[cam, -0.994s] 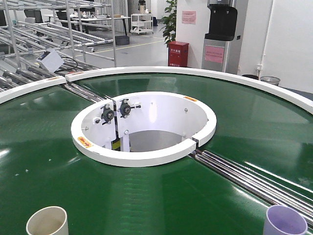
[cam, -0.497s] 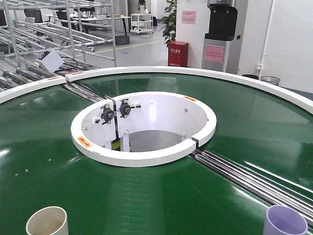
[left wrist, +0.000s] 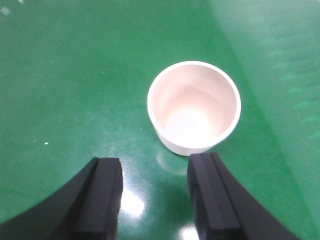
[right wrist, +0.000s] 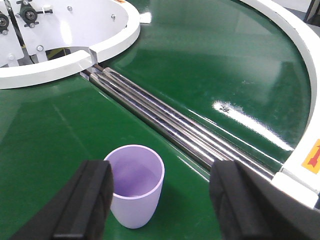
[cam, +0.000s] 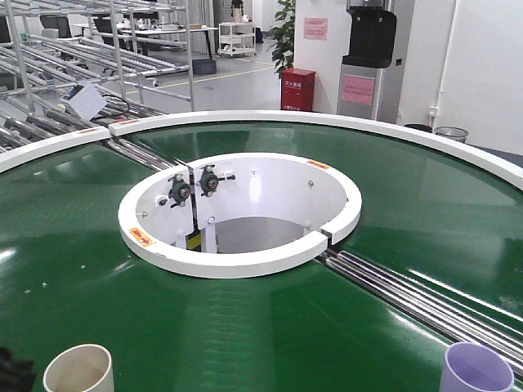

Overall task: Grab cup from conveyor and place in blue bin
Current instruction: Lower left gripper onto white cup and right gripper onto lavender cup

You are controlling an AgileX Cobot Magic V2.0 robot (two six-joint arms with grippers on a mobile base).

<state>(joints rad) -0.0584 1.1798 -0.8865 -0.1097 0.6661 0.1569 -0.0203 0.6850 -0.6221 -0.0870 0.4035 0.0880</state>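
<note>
A glossy dark green conveyor [cam: 409, 196] with white rims fills the floor of a workshop, curving around its round, white-walled central opening [cam: 270, 192]. A band of bright steel rollers [cam: 417, 298] runs out from that opening toward the outer rim. Metal racks [cam: 122, 49] and a red cabinet [cam: 297, 90] stand behind it.

The robot's right hand [right wrist: 161, 170] is held well above the belt with its two black fingers spread wide. A lilac cup [right wrist: 135, 177] stands upright on the green surface beyond and below their tips, appearing between them in the wrist view.

The left hand [left wrist: 155, 162] is also spread, its fingers apart above the belt. A cream cup [left wrist: 194, 107] stands upright and empty on the conveyor just beyond the fingertips, in front of the gap and nearer the right-side finger, not held.
</note>
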